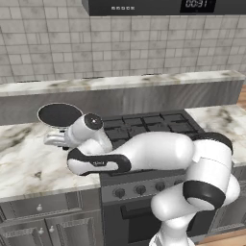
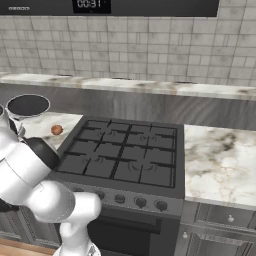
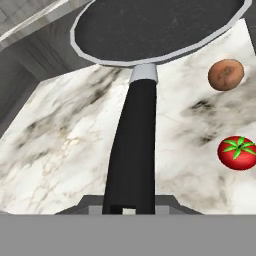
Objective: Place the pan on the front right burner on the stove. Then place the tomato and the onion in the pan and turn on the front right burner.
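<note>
Evidently the gripper point(image 3: 129, 209) pinches the pan point(image 3: 150, 30) by its handle at frame bottom (onion point(image 3: 226, 75) and tomato point(image 3: 237, 152) wait at right); next, carry it onto the front right burner point(image 2: 150, 172).

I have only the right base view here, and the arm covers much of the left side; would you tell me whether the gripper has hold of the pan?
Observer: Yes. The hand view shows the gripper shut on the pan at its long black handle.
Operator: Thank you. I see the onion on the counter; where is the tomato?
Observer: The tomato lies on the marble beside the handle, near the onion and apart from it.
Operator: Is the pan off the counter?
Observer: I cannot tell; in the left base view it sits left of the stove, not on any burner.
</note>
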